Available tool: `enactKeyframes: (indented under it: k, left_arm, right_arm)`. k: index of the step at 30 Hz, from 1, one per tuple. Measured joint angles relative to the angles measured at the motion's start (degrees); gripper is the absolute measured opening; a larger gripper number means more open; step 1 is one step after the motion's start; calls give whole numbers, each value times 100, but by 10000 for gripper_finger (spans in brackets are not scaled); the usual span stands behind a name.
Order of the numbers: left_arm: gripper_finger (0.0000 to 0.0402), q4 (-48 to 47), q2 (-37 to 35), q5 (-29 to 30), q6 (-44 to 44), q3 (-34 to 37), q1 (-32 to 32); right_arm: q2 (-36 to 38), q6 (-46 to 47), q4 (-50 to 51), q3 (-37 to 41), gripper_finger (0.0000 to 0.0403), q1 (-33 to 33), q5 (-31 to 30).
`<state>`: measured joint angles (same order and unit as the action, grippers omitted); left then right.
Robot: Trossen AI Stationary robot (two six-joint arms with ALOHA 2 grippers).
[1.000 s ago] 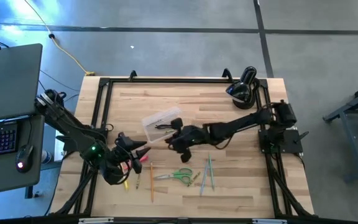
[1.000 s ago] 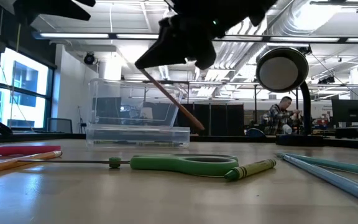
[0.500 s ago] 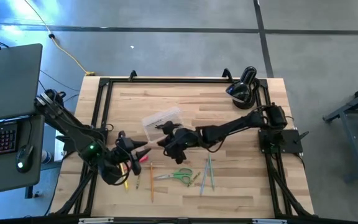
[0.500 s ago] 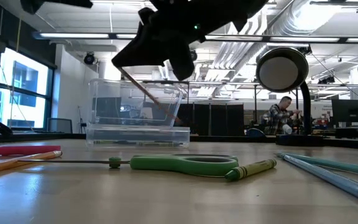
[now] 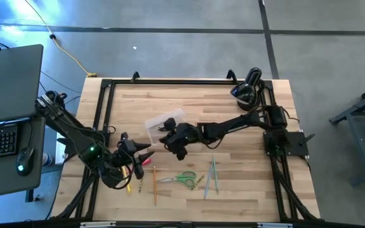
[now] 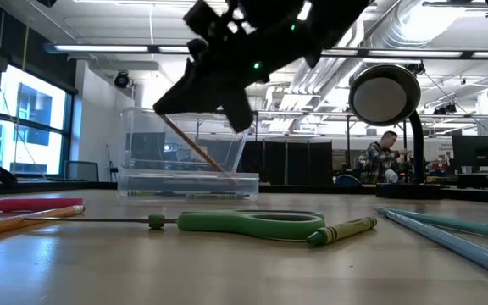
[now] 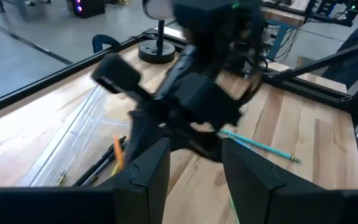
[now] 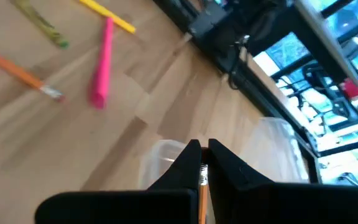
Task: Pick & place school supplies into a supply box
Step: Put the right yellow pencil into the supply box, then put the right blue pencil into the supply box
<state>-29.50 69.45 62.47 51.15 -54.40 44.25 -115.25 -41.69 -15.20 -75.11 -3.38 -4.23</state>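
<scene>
The clear supply box (image 5: 160, 120) stands mid-table and holds a few pens (image 7: 114, 155). My right gripper (image 5: 168, 138) hovers at the box's near right end, shut on a brown-orange pencil (image 6: 195, 146). My left gripper (image 5: 143, 152) waits open near the table's left edge, facing the box. Lying flat on the near half of the table are green-handled scissors (image 5: 184, 178), a green crayon (image 6: 341, 230), an orange pencil (image 5: 154, 185), a pink marker (image 8: 100, 65), a yellow pencil (image 8: 107, 14) and pale teal pencils (image 5: 213, 174). My right gripper pinches the pencil's upper end (image 8: 202, 177) between its two fingers, coming from above. The pencil is lifted and slants down from the fingers. Its lower end (image 6: 225, 172) lies within the box's outline in the low view; whether it touches the box's floor, I cannot tell.
A black rounded lamp-like device (image 5: 249, 85) stands at the far right corner. A black frame (image 5: 106, 104) runs along the table's edges. A laptop (image 5: 8, 82) sits off the table's left side. A person (image 6: 385, 157) shows far back in the room.
My right gripper, still shut on the pencil, has moved toward the table's left and slightly toward its far edge, up to the box. The slanting pencil has travelled with it, from in front of the box's right end to within the box's outline.
</scene>
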Motion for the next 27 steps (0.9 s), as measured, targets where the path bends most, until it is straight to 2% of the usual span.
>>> enactKeyframes:
  k: [3,9,14,18,27]
  left_arm:
    - [179,5,0,-21,9,-2,0]
    - [179,1,0,-32,9,-2,0]
    - [179,3,0,-44,9,-2,0]
    - [179,2,0,-80,11,-2,0]
    - [179,1,0,-87,12,-2,0]
  right_arm:
    - [-106,-27,-141,0,0,134,37]
    - [-190,523,-131,0,5,474,-50]
    - [-199,947,-21,0,18,770,370]
    - [-198,972,-103,0,38,867,541]
    - [-196,975,-97,0,98,802,452]
